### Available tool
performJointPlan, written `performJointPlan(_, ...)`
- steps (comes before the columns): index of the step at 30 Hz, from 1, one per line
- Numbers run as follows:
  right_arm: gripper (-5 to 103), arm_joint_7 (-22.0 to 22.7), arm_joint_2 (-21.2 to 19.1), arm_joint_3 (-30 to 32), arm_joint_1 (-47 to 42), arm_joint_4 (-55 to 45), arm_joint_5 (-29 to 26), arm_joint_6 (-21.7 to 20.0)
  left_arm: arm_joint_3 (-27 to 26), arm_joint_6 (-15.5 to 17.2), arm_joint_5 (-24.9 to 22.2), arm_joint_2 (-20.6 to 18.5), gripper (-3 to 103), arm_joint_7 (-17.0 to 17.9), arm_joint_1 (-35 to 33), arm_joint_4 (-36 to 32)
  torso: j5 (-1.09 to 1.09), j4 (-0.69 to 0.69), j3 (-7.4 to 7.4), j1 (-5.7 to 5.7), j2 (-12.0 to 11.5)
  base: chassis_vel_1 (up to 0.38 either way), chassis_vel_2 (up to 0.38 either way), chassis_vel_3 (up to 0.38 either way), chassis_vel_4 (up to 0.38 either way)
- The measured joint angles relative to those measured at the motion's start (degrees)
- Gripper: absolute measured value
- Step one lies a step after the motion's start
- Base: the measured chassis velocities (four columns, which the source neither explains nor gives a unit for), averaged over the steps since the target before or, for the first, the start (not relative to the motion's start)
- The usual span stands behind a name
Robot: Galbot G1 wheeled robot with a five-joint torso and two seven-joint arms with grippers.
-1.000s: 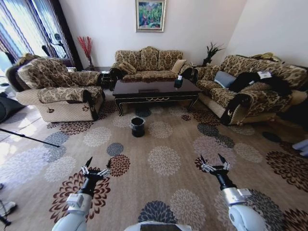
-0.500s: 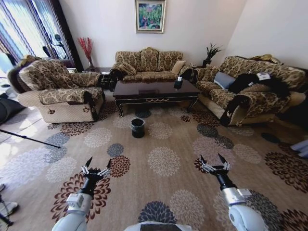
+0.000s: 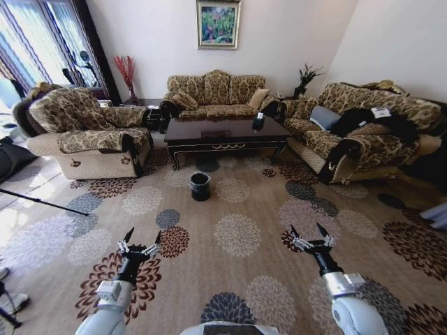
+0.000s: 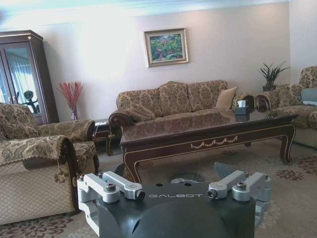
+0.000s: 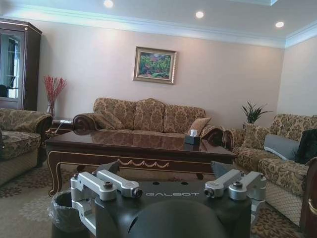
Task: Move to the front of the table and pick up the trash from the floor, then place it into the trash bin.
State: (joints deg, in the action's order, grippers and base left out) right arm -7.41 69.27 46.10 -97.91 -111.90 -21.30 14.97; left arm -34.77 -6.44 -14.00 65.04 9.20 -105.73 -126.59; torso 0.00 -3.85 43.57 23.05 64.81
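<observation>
Trash bin [image 3: 200, 185], a small round black bucket with a clear liner at its rim, stands on the patterned carpet [image 3: 237, 234] just in front of the coffee table [image 3: 225, 130], toward the table's left half as the robot faces it. In the right wrist view the bin [image 5: 67, 213] shows close beside that gripper's housing, with the liner crumpled over its edge. The table is long, low and glossy dark brown with gold scroll trim, and it carries a dark tissue box [image 3: 258, 119] with a white tissue near its right end. No litter can be made out on the floral carpet from this far back. Behind the table sits a patterned sofa [image 3: 215, 92] under a framed painting [image 3: 218, 22]; an armchair [image 3: 84, 129] stands at the left and a second sofa [image 3: 360, 129] at the right. The left gripper [image 3: 140, 244] is held high over the carpet well short of the bin, its two dark fingers spread apart. The right gripper [image 3: 311, 236] is held level with it on the other side, fingers likewise spread and holding nothing.
</observation>
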Motion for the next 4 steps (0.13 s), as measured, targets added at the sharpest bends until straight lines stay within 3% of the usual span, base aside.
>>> performJointPlan(4,100,0.00,0.00,0.00,0.00,0.00,0.00,0.00,0.00,0.00,0.00,0.00,100,0.00,-0.01,0.00,0.00,0.00,-0.04,-0.02,-0.08,0.000,0.000,0.000,0.000)
